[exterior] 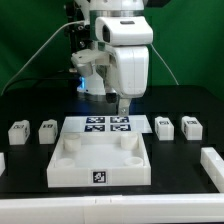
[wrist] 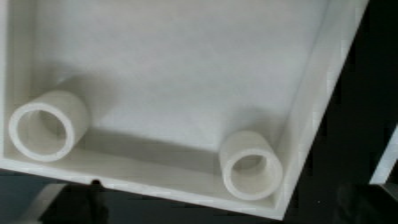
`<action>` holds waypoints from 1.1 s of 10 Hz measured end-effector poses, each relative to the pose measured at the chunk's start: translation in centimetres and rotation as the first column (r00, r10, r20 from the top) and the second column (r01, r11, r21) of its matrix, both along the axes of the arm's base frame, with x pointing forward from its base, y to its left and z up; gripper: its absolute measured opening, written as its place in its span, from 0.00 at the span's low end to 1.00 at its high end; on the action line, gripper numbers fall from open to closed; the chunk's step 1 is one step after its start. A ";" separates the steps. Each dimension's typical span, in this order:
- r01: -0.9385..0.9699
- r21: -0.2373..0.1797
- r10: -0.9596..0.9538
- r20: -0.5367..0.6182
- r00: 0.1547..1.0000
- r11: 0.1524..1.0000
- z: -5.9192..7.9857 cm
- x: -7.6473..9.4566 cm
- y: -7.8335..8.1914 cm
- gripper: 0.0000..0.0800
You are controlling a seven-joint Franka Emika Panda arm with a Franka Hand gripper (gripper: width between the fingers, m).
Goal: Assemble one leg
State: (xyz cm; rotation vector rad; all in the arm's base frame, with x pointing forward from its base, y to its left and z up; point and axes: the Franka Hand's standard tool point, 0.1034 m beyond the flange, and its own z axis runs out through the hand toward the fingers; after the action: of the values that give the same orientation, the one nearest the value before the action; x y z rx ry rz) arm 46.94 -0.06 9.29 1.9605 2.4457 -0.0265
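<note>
My pincer [exterior: 122, 106] hangs over tray [exterior: 70, 175]; jaw gap, wide. Leg [exterior: 164, 127] stands apart from my pincer, toward exterior view's right. Risk: dropping straight down, I hit tray floor, leg untouched.

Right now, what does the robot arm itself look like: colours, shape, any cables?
The arm is glossy white with rounded, bulky housings and a dark band near the top. The gripper under it is a narrow grey piece, too small for detail. Thin pale cables loop behind. No markings are visible.
</note>
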 end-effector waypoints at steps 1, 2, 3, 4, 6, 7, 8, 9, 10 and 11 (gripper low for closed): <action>0.004 0.001 -0.004 -0.002 1.000 1.000 -0.1 -0.1 -0.1 0.81; 0.034 0.006 -0.034 -0.009 0.999 0.999 -1.3 -1.5 -1.1 0.81; 0.060 0.005 -0.060 -0.042 0.997 0.998 -2.6 -3.0 -2.2 0.81; 0.085 0.006 -0.084 -0.067 0.994 0.996 -3.6 -3.6 -3.0 0.81; 0.130 0.008 -0.128 -0.122 0.984 0.992 -6.2 -4.1 -3.3 0.81; 0.136 0.012 -0.134 -0.132 0.982 0.991 -7.2 -4.1 -3.0 0.81; 0.145 0.013 -0.141 -0.143 0.980 0.989 -8.0 -4.2 -2.6 0.81; 0.149 0.014 -0.146 -0.144 0.979 0.989 -8.2 -4.2 -2.4 0.81; 0.150 0.016 -0.147 -0.123 0.981 0.989 -8.2 -4.1 -2.6 0.81; 0.151 0.016 -0.148 -0.125 0.981 0.988 -8.3 -4.2 -2.6 0.81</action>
State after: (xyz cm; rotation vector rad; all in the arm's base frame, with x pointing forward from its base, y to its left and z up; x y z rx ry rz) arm 42.70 -2.67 1.03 2.2137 2.3741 -0.1225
